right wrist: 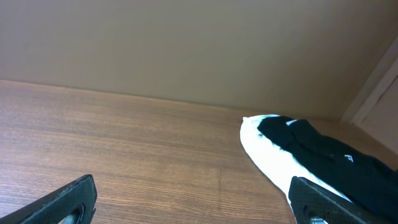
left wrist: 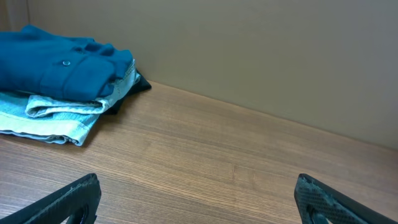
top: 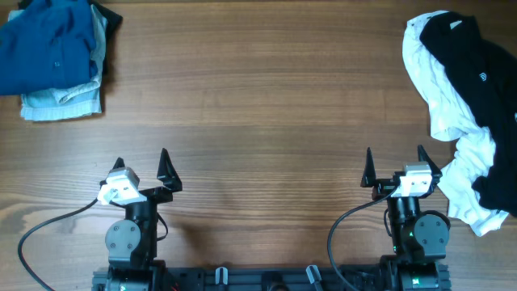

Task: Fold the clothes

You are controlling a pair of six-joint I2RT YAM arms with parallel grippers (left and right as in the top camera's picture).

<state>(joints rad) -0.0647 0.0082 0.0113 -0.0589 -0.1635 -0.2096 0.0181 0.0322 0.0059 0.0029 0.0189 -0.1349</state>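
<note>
Black on white, and crumpled: sprawling as an unfolded heap forward and to the outer side of the right gripper [top: 395, 159], with the black garment [top: 477, 73] draping over the white garment [top: 443, 97] and trailing back alongside that gripper. Holding nothing there, spreading its fingers wide, hovering well above the wooden table [top: 258, 105]. Mirroring that at the left gripper [top: 142, 163]: gaping open, gripping nothing, pointing forward. Facing, well ahead and to its outer side, a blue buttoned shirt [top: 44, 40] sitting on pale denim [top: 63, 103], both looking already folded, with a dark cloth [left wrist: 142, 83] peeking out at the far edge.

Judging from this, standing at the start of a fresh garment: picking, not yet folding. Calling next, most likely, for reaching the right gripper forward and outward to the heap, pinching the top layer only, probably the black garment, and dragging it into the bare stretch of table ahead of and between both grippers. Needing care against catching the white garment along with it, and needing the left gripper for spreading the cloth flat before any crease.
</note>
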